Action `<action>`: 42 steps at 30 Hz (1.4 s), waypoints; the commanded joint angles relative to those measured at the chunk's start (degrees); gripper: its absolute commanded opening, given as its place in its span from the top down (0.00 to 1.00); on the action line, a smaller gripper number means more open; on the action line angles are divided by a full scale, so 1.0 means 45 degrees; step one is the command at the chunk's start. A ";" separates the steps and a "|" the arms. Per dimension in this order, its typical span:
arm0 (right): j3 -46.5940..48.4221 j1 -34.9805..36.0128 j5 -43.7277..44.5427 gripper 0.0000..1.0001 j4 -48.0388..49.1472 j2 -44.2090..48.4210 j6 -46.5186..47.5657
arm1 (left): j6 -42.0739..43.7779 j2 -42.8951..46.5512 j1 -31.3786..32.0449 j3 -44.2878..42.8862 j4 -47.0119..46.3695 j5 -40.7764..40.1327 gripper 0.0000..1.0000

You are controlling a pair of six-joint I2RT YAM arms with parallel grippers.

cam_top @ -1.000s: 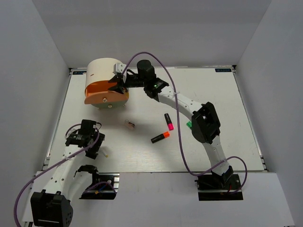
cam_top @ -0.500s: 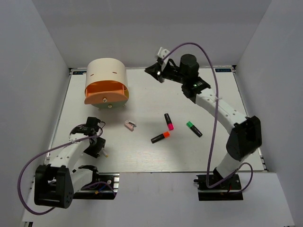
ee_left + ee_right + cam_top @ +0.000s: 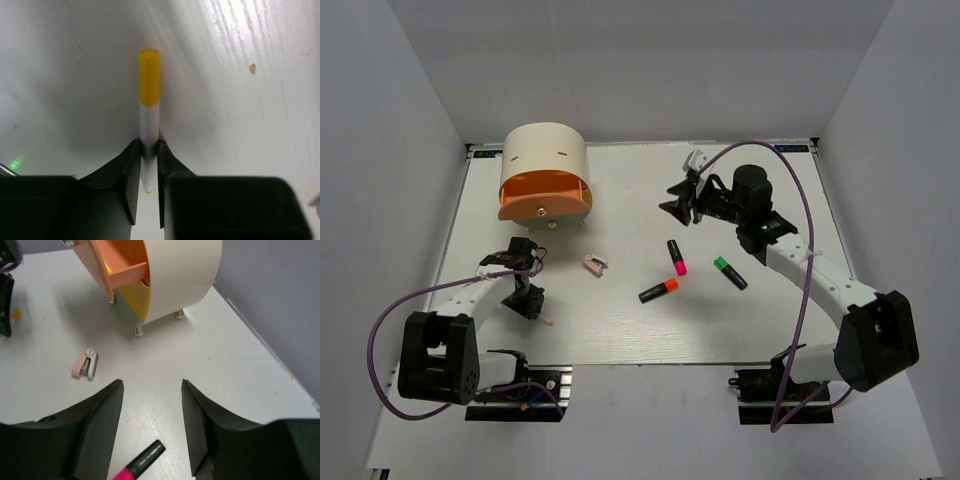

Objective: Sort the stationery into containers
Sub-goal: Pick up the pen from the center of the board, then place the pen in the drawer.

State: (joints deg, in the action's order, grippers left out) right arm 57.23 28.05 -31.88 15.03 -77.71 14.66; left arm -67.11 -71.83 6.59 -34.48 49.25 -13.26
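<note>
My left gripper is shut on a thin white stick with a yellow end, low over the table at the near left. The cream organiser with orange compartments stands at the far left. My right gripper hangs open and empty above the table's middle. Below it lie the pink-capped marker, the orange-capped marker and the green-capped marker. The pink-and-white clip lies between the two grippers.
Grey walls close in the white table on the left, back and right. A purple cable loops over the right arm, another trails from the left arm.
My right arm has swung away from the organiser to the table's middle right, and its jaws have opened. My left gripper has closed on the stick.
</note>
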 commanded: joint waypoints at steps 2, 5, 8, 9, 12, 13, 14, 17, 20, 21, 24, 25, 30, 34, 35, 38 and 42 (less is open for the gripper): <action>-0.0394 -0.0296 0.0013 0.11 -0.0172 0.1018 -0.0073 | 0.0324 -0.0385 0.0079 0.0162 -0.0886 0.0015 0.80; -0.0569 -0.0472 0.0209 0.10 -0.0818 0.1195 -0.0404 | 0.0791 0.0511 0.0079 -0.0031 -0.0655 0.0581 0.93; -0.0881 -0.0861 0.0014 0.12 -0.1171 0.1312 -0.0581 | 0.1494 0.2087 0.0079 -0.0968 -0.0011 0.1206 1.00; -0.0960 -0.0902 -0.0083 0.18 -0.1210 0.1312 -0.0639 | 0.1650 0.2540 0.0079 -0.1570 0.0147 0.1324 1.00; -0.1233 -0.1175 -0.0765 0.61 -0.1074 0.1391 -0.0854 | 0.2354 0.4065 0.0079 -0.2843 0.0461 0.1890 1.00; -0.1273 -0.1233 -0.0825 0.80 -0.1074 0.1371 -0.0874 | 0.2587 0.4397 0.0079 -0.3155 0.0461 0.2220 1.00; -0.1350 -0.1292 -0.0865 0.98 -0.1035 0.1390 -0.0835 | 0.2744 0.4710 0.0079 -0.3468 0.0461 0.2339 1.00; -0.1429 -0.1332 -0.1021 1.00 -0.1287 0.1332 -0.0292 | 0.2922 0.5824 0.0079 -0.4600 -0.0357 0.3392 1.00; -0.1527 -0.1351 -0.1041 1.00 -0.1561 0.1254 0.0022 | 0.2728 0.6158 0.0079 -0.5108 -0.2075 0.5168 1.00; -0.1546 -0.1351 -0.1060 1.00 -0.1620 0.1234 0.0044 | 0.2533 0.6158 0.0079 -0.5285 -0.2465 0.5520 1.00; -0.1702 -0.1351 -0.1061 1.00 -0.1699 0.1273 0.0181 | 0.1929 0.5554 0.0079 -0.6242 -0.2860 0.5311 1.00; -0.1722 -0.1332 -0.1099 1.00 -0.1699 0.1351 0.0219 | 0.1809 0.5417 0.0079 -0.6418 -0.3517 0.5135 1.00; -0.1956 -0.1351 -0.1197 1.00 -0.1757 0.1546 0.0298 | 0.0561 0.4071 0.0079 -0.7123 -0.5416 0.4024 1.00; -0.2268 -0.1351 -0.1158 1.00 -0.1796 0.1859 0.0357 | -0.0709 0.2860 0.0195 -0.7240 -0.6587 0.2694 1.00; -0.2308 -0.1332 -0.1100 1.00 -0.1854 0.1956 0.0415 | -0.0711 0.2683 0.0196 -0.7472 -0.6803 0.2325 1.00; -0.2581 -0.1371 -0.1041 1.00 -0.1894 0.2287 0.0454 | -0.0711 0.1883 0.0196 -0.8018 -0.6826 0.1152 1.00; -0.2894 -0.1391 -0.1021 1.00 -0.1836 0.2445 0.0396 | -0.0536 0.1355 0.0313 -0.8022 -0.7194 0.0018 1.00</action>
State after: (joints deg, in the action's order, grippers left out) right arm 45.04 22.11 -36.18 5.96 -68.05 15.75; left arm -69.14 -66.19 7.38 -67.96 20.29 -6.90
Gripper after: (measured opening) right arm 0.011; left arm 0.222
